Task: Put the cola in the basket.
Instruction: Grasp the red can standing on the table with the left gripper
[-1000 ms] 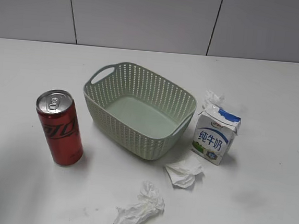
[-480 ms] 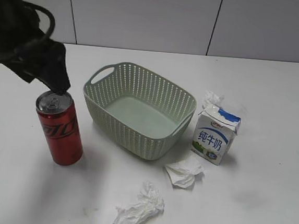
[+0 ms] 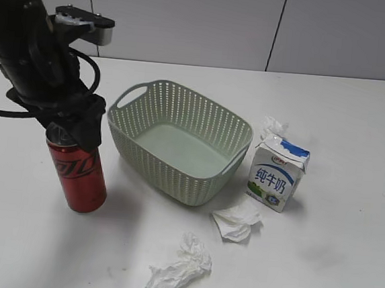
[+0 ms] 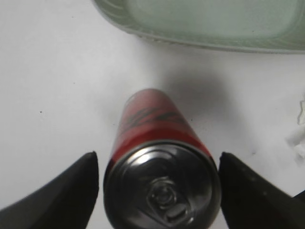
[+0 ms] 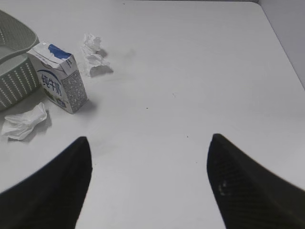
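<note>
Nothing placed yet: cola (image 3: 77, 174) upright on worktop (image 3: 355, 131) beside empty basket (image 3: 179, 140), left end effector (image 4: 159, 191) wide astride its top, ungrasped.

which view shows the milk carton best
The exterior view: the milk carton stands whole and unblocked right of the basket. The right wrist view shows it smaller, near the frame's left edge. The left wrist view misses it.
</note>
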